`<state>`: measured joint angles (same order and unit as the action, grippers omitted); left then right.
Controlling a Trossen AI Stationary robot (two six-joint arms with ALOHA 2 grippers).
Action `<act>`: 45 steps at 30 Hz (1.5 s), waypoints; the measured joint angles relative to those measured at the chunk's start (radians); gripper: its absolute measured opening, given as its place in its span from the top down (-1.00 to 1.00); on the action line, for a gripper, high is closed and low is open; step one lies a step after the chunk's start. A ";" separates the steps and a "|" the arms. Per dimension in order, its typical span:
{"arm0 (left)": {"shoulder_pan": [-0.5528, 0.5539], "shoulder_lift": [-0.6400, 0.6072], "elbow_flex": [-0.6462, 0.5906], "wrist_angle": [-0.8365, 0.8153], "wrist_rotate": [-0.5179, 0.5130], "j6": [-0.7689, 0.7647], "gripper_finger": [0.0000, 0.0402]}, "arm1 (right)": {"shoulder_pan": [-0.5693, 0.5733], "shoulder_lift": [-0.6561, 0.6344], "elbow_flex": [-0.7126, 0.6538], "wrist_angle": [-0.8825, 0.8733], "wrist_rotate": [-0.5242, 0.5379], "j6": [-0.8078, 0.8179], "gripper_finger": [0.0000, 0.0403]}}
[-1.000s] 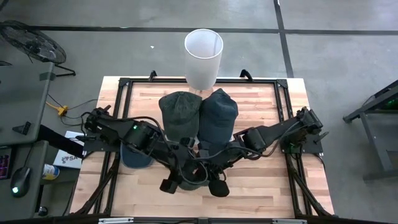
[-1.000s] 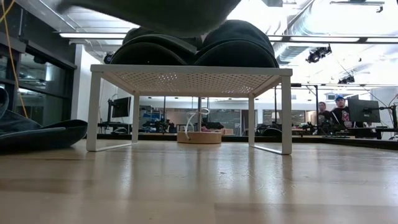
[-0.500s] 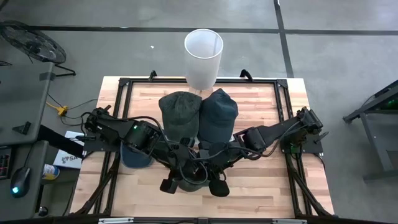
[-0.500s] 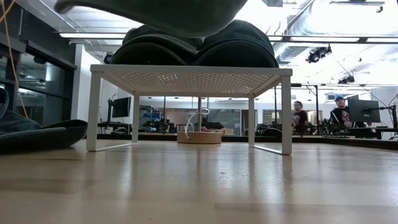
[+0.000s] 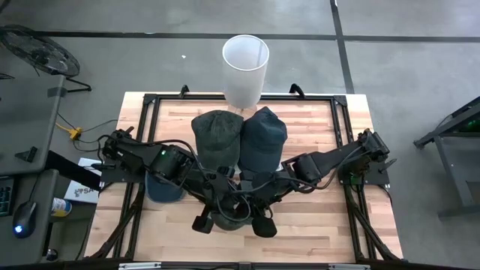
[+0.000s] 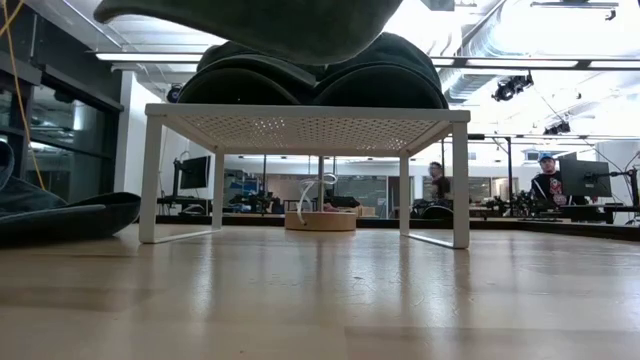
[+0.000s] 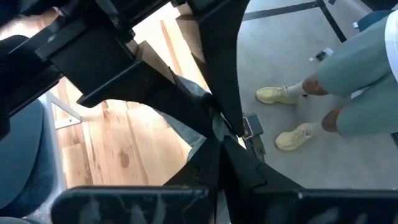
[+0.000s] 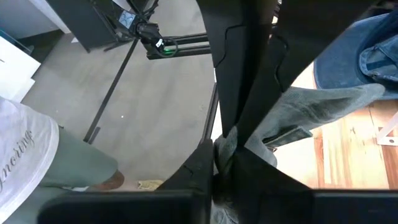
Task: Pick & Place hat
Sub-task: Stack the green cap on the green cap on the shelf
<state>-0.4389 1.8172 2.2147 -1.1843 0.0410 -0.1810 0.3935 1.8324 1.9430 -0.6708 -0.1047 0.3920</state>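
Both arms reach in toward the near middle of the table (image 5: 315, 225), where they hold one grey-green hat (image 5: 234, 217) between them, lifted off the wood. In the low view this hat (image 6: 250, 25) hangs high across the top of the picture, above the white rack (image 6: 305, 125). The left gripper (image 7: 217, 127) is pressed together on a fold of the hat's cloth, and its wrist view shows the pale fabric squeezed between the dark fingers (image 7: 205, 106). The right gripper (image 8: 225, 146) is likewise pinched on the hat's edge, with crumpled grey cloth bunched where its fingers (image 8: 249, 112) meet. Two more hats sit side by side on top of the rack: a green one (image 5: 216, 135) on the left and a dark blue one (image 5: 262, 136) on the right, touching each other. Another blue hat (image 5: 161, 191) lies flat on the table beside the left arm. A white bin (image 5: 245, 69) stands at the table's far edge. A person's legs and yellow shoes (image 7: 283, 96) show on the floor by the table's near edge.
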 joint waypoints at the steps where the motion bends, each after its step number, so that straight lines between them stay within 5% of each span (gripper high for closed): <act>1: 0.000 0.000 0.000 0.000 0.002 0.000 0.98 | 0.000 0.000 0.000 0.000 0.000 0.004 0.82; 9: 0.000 0.001 0.000 0.000 0.030 -0.009 0.99 | 0.000 -0.022 0.000 -0.008 0.001 0.015 0.43; 18: -0.002 -0.010 0.003 -0.007 0.021 -0.026 1.00 | 0.001 -0.114 0.000 -0.140 0.076 0.050 0.34; 27: -0.022 -0.049 0.144 -0.114 -0.118 -0.068 1.00 | 0.052 -0.201 0.000 -0.257 0.255 0.096 0.34; 45: -0.019 -0.306 0.123 -0.037 -0.434 -0.103 1.00 | 0.100 -0.236 0.000 -0.269 0.435 0.106 0.34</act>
<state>-0.4576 1.5116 2.3375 -1.2217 -0.3931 -0.2841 0.4931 1.5967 1.9427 -0.9398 0.3301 0.4980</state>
